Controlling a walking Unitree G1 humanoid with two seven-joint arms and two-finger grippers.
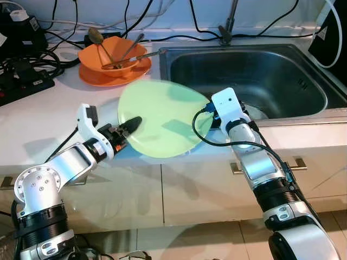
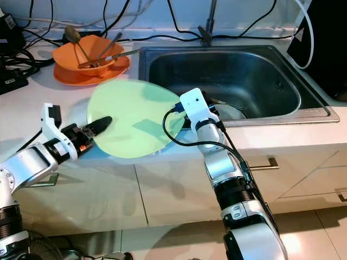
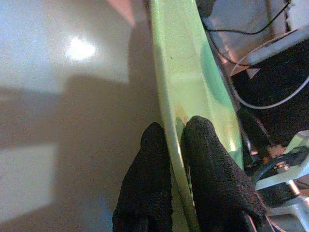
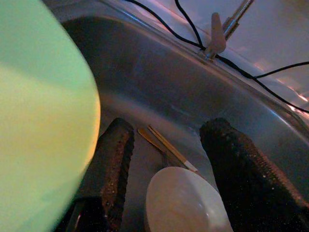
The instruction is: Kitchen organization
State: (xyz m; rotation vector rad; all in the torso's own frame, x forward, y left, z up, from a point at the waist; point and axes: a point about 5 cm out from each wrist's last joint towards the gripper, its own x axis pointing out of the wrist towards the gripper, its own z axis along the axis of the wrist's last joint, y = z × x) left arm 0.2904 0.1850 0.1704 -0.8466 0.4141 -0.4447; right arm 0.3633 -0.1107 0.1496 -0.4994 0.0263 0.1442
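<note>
A light green plate [image 1: 162, 119] is held tilted above the white counter's front edge, beside the sink. My left gripper [image 3: 176, 130] is shut on the plate's left rim, one black finger on each face. My right gripper [image 4: 166, 128] is open at the plate's right edge, over the near left part of the steel sink [image 1: 271, 59]; its fingers [image 4: 111, 164] hold nothing. In the sink below it lie a white dish [image 4: 183, 203] and a pair of chopsticks [image 4: 164, 145].
An orange bowl [image 1: 111, 57] with several utensils stands on an orange plate at the back of the counter [image 1: 49, 119]. Black cables and a power strip [image 1: 21, 81] lie at the back left. The faucet [image 1: 226, 27] rises behind the sink.
</note>
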